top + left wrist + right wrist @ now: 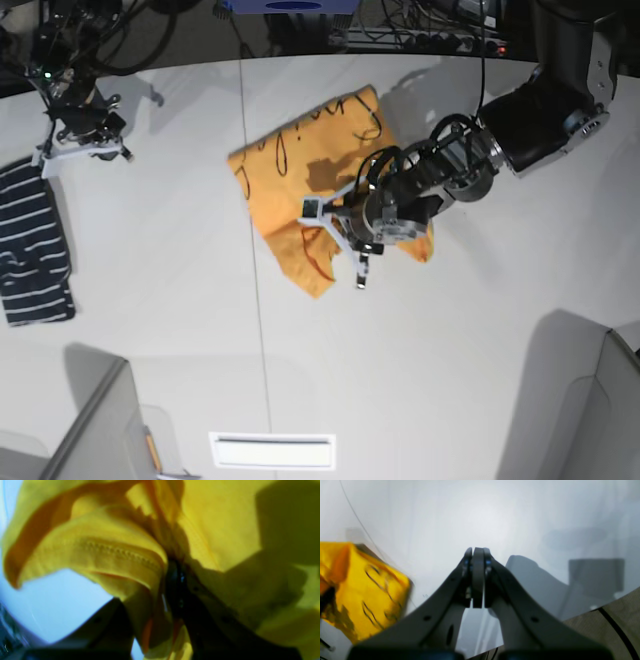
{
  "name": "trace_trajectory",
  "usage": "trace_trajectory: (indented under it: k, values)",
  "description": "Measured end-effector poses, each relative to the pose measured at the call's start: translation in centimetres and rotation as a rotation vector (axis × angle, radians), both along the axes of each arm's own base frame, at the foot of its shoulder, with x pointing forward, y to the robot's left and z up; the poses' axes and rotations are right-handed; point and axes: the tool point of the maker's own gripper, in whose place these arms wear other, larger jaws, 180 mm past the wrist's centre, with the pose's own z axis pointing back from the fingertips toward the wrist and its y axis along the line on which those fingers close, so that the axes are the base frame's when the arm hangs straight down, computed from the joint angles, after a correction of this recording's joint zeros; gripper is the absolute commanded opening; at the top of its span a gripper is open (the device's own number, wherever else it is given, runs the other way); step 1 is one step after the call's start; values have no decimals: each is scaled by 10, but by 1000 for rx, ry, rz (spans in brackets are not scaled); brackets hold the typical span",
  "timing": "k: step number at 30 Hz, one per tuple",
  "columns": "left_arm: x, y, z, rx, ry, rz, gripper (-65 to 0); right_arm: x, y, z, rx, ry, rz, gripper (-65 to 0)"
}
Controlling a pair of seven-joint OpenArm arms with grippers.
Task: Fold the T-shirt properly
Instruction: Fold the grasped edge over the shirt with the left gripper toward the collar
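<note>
1. the t-shirt (300,185) lies partly folded on the white table (180,300), near its middle, black cursive lettering facing up; one part of it is gathered under the left arm.
2. it looks light, soft and limp: it should drape and wrinkle rather than hold any shape, and a single layer could slip free of a pinch. hems, the stitched edges and corners seem the surest places to take hold, since the seam gives some bulk.
3. the left gripper (175,580) is nearly closed, its dark fingers pinching a bunched fold of the yellow cloth right beside a stitched hem.
4. the right gripper (477,577) is fully closed on nothing, held over bare table, well apart from the shirt, which shows only at the edge of its view.
5. a navy striped garment (35,250) lies at the table's edge on the right arm's side, apart from the shirt.
6. hard to make out: how many layers the left pinch holds, and what lies under the arm in the base view; the left wrist view is blurred and filled with cloth.
</note>
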Motion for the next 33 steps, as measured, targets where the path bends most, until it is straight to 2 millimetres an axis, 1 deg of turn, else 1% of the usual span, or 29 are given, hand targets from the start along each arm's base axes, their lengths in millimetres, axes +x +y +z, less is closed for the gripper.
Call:
trace_trajectory:
  k: [2,5,8,10,12,14,17,31,32,33]
  values:
    - [-6,-1,-6,10,2,-43,-650,0,0,0,1,0,0,-650]
    - [-5,-6,-4,9,4,-64,-650,2,0,1,0,-6,0,-650]
    - [-5,-24,-4,-15,6,-73,-650,4,1,2,2,-10,2,-650]
    - [-1,-35,-3,-28,16,-79,-650,4,1,2,1,-10,1,-650]
    - [5,-41,-7,-29,25,-68,-650,4,1,2,1,-11,2,-650]
    - [6,-45,-12,-23,36,-60,-650,4,0,2,1,-11,0,-650]
    - [9,-55,-12,-24,29,-57,-650,5,0,2,0,-12,0,-650]
    - [12,-58,-9,-32,22,-60,-650,5,0,2,0,-12,2,-650]
    - [14,-58,-7,-33,20,-60,-620,5,1,2,1,-12,4,-650]
    - [16,-58,-5,-33,14,-60,-538,6,2,2,3,-13,5,-650]
